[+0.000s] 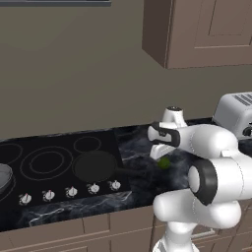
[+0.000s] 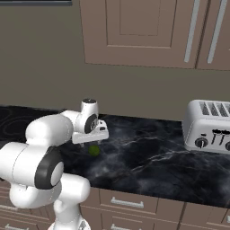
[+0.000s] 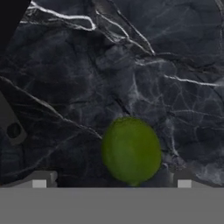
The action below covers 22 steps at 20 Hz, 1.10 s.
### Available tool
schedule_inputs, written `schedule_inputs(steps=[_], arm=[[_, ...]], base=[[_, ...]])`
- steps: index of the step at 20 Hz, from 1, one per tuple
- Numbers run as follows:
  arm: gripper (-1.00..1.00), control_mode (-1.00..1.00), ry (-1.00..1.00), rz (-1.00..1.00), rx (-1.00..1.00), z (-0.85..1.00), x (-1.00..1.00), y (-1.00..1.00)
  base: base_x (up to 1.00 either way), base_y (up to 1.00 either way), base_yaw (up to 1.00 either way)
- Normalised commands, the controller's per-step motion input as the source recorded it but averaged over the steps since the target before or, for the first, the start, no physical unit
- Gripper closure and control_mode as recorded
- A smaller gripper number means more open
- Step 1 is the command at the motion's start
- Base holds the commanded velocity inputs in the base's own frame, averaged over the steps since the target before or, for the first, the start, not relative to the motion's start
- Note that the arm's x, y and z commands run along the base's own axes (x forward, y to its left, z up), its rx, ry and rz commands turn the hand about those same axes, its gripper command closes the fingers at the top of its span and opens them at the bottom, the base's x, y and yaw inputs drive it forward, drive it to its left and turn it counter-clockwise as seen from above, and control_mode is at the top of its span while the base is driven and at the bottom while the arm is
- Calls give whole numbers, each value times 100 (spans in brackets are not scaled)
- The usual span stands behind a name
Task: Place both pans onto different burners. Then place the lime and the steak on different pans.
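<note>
The gripper hangs over the dark marble counter with its fingers spread wide, holding nothing. The lime lies on the stone right below it, between the two tips and a little toward one of them. Off to the arm's left sits the black pan on a burner of the cooktop, its handle reaching out toward the hand. Far to the other side stands a toaster.

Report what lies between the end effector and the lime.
Nothing: in the hand view the open end effector hangs over the small round yellow-green lime, with bare dark marbled counter around it.
</note>
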Motion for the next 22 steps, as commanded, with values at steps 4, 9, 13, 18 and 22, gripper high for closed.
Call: schedule_inputs(steps=[4, 9, 13, 18, 22], arm=[[-100, -100, 0, 0, -2, -24, 18, -4], [-100, -100, 0, 0, -1, -7, 2, -8], [-100, -100, 0, 0, 0, -7, 0, -3], [-100, -100, 0, 0, 0, -12, 0, -1], [-100, -100, 1, 0, 0, -14, -6, -8]], base=[[0, 0, 0], [0, 0, 0], [0, 0, 0], [0, 0, 0], [0, 0, 0]])
